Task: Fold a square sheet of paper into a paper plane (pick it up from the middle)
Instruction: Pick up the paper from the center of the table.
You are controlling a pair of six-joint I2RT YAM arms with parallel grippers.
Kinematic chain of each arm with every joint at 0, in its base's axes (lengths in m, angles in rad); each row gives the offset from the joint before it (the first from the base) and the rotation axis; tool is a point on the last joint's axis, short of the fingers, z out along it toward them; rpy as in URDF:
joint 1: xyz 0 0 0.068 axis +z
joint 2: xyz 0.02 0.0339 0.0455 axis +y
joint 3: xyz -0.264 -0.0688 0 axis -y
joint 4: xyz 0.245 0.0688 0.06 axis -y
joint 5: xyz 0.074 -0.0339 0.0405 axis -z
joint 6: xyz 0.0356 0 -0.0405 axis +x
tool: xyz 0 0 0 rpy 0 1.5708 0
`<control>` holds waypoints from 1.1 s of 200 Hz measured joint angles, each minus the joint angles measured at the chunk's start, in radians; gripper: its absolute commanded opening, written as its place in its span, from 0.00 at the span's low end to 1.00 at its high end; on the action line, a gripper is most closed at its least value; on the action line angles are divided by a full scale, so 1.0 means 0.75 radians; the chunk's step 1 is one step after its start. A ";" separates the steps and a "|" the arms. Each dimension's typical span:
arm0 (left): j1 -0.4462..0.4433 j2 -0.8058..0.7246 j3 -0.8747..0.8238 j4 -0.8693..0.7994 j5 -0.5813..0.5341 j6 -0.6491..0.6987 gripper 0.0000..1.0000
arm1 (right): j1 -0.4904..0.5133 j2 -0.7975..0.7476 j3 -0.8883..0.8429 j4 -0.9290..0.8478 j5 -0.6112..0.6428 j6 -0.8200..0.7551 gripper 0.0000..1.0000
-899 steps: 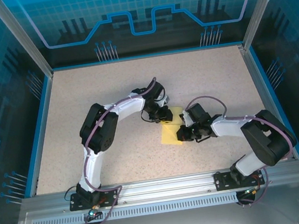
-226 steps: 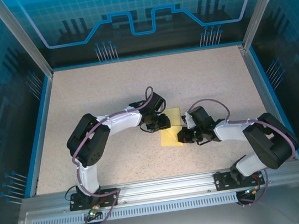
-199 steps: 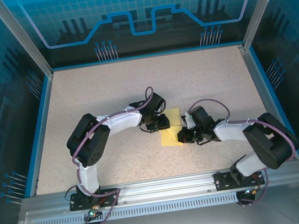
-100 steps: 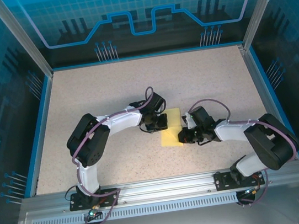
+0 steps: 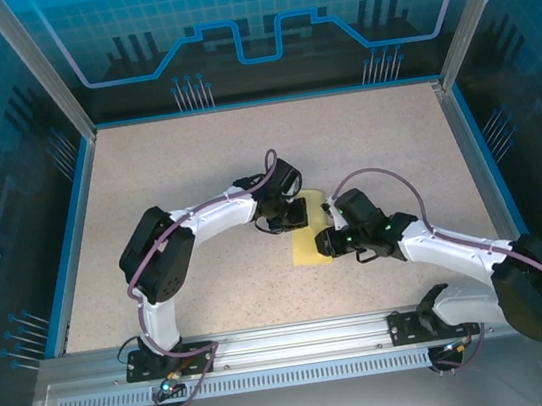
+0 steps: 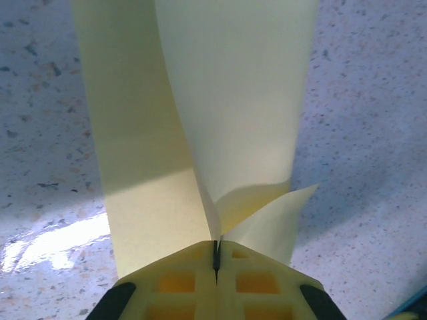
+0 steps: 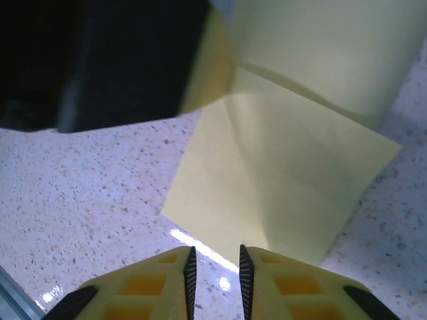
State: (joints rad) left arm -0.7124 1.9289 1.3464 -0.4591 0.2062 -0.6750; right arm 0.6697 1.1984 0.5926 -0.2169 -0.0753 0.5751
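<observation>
The pale-yellow square sheet of paper (image 5: pixel 310 248) lies mid-table, partly folded, with one part lifted. My left gripper (image 5: pixel 296 213) is at the middle of its left side, shut on a thin raised edge; in the left wrist view the paper (image 6: pixel 233 100) curls away from the pinched jaws of that gripper (image 6: pixel 215 245). My right gripper (image 5: pixel 326 243) sits low at the sheet's right side. In the right wrist view this gripper (image 7: pixel 215 265) stands slightly open with bare table between its tips, the creased sheet (image 7: pixel 287 180) just ahead, and the dark left gripper (image 7: pixel 113 60) above.
Speckled beige tabletop (image 5: pixel 176 176) extends all round the paper. A blue rim and clear walls (image 5: pixel 80 169) bound it. The right arm's elbow (image 5: pixel 530 288) reaches out near the front right corner.
The left gripper closed on the paper's raised edge and lifted it slightly. The right gripper parted and let go of the sheet, and its elbow swung out to the right.
</observation>
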 measured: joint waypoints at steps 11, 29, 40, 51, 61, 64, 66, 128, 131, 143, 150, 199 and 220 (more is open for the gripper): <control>0.004 -0.004 0.011 -0.006 0.012 0.001 0.05 | 0.064 0.002 0.037 -0.027 0.082 -0.021 0.33; 0.011 -0.013 0.019 -0.012 0.032 0.001 0.05 | 0.148 0.029 0.083 -0.061 0.202 -0.040 0.39; 0.014 -0.016 0.024 -0.014 0.045 0.001 0.05 | 0.191 0.065 0.108 -0.078 0.282 -0.057 0.42; 0.019 -0.016 0.028 -0.015 0.057 0.001 0.05 | 0.231 0.109 0.128 -0.097 0.359 -0.068 0.44; 0.022 -0.017 0.028 -0.019 0.069 0.001 0.05 | 0.267 0.155 0.148 -0.118 0.435 -0.071 0.45; 0.023 -0.017 0.028 -0.021 0.071 0.001 0.05 | 0.276 0.167 0.154 -0.125 0.456 -0.072 0.45; 0.024 -0.017 0.028 -0.023 0.070 0.002 0.05 | 0.280 0.173 0.156 -0.129 0.467 -0.070 0.45; 0.076 -0.017 0.025 -0.046 0.077 0.004 0.05 | 0.353 0.337 0.252 -0.117 0.772 -0.070 0.45; 0.078 -0.017 0.024 -0.046 0.077 0.004 0.06 | 0.355 0.342 0.253 -0.111 0.781 -0.070 0.45; 0.085 -0.017 0.016 -0.045 0.085 0.004 0.05 | 0.364 0.358 0.254 -0.093 0.803 -0.069 0.44; 0.088 -0.017 0.011 -0.045 0.091 0.003 0.05 | 0.367 0.362 0.252 -0.084 0.809 -0.066 0.44; 0.089 -0.018 0.008 -0.019 0.160 -0.001 0.06 | 0.375 0.247 0.116 -0.031 0.784 -0.071 0.46; 0.091 -0.018 0.008 -0.007 0.185 -0.001 0.06 | 0.321 0.128 0.015 -0.037 0.679 -0.071 0.49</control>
State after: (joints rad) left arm -0.6441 1.9156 1.3525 -0.4641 0.3447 -0.6754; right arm 0.9104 1.2942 0.6041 -0.2443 0.4335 0.5220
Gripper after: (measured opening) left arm 0.062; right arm 0.467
